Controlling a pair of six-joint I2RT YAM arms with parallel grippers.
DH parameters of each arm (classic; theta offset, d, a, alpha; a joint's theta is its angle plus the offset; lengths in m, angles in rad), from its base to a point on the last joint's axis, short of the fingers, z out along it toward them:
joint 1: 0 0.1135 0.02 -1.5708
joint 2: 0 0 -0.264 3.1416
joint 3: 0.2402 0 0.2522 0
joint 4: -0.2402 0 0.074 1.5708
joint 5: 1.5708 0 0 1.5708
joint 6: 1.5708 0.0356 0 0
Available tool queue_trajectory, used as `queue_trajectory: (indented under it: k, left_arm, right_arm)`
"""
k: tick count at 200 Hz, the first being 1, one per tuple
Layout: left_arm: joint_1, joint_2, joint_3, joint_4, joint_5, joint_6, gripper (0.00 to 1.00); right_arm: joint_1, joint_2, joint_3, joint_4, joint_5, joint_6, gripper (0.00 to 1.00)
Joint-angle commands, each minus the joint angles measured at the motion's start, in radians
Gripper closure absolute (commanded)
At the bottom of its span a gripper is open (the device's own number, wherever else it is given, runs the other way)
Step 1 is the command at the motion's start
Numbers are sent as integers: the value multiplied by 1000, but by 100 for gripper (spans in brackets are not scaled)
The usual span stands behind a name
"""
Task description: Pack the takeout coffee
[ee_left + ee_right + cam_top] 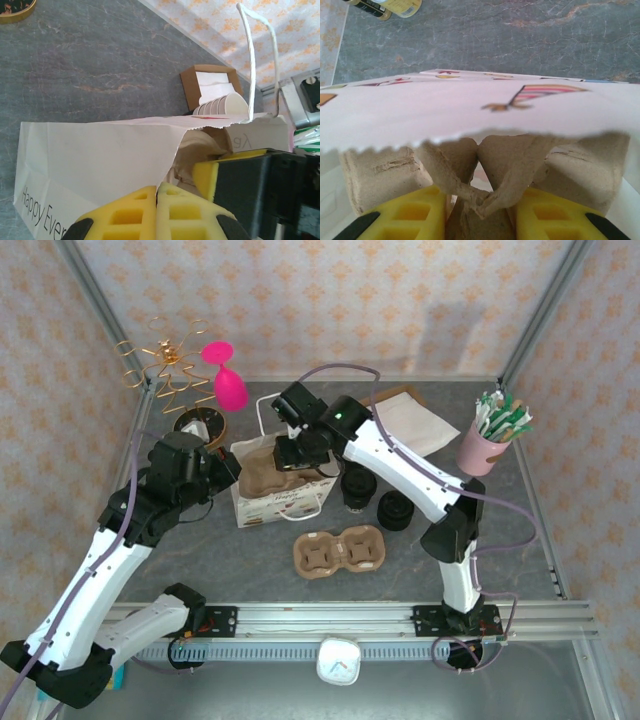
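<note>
**Mia:** How are the arms bent?

**Ben:** Both lean in over the paper bag (265, 505) on the tabletop (220, 565). The left arm comes up from the near left. Its left hand (230, 468) is at the bag's left side. The right arm makes a big arch from the near right, over the far side of the bag. Its right hand (298, 452) points down into the bag's open top.

**Mia:** Where is the takeout coffee (393, 510)?

**Ben:** It stands on the tabletop to the right of the bag, apart from it and not touched by either hand. Its round black lid faces up, so the cup stands straight up and down. From above, the lid hides the cream cup. Between it and the bag stands a taller black stack of lids (357, 488). From this high up I cannot be fully sure which of the two is which.

**Mia:** What is the left hand doing?

**Ben:** Its two yellow fingers (142, 200) are pressed together. The bag's white rim runs down between them, so it is pinching the bag.

**Mia:** And the right hand?

**Ben:** Its yellow fingers (420, 205) are inside the bag and sit apart. They squeeze the middle ridge of a brown cup carrier (485, 165) from both sides.

**Mia:** Anything else by the bag?

**Ben:** Another cup carrier (338, 552) lies flat in front of the bag, nearer the arms.
</note>
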Motion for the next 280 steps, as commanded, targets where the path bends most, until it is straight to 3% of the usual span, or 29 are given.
queue_trajectory:
  k: [1,101,135,178,205,234,280]
  left_arm:
    - [8,-20,-1,23,12,-45,100]
    - [10,-32,-58,46,1,-79,100]
    - [9,-37,-71,20,-47,-81,100]
    - [8,-69,-109,96,39,-87,100]
    - [9,-86,-105,90,28,-82,100]
    - [8,-111,-146,163,88,-112,100]
    - [8,-134,-177,163,49,-132,100]
  right_arm:
    - [12,10,-14,20,53,24,69]
    - [56,62,-48,31,78,21,70]
    - [58,99,27,-45,170,22,69]
    - [84,177,208,-161,192,46,69]
    - [84,130,190,-161,212,68,71]
    - [84,134,188,-161,206,75,70]
    - [86,177,163,-161,175,60,70]
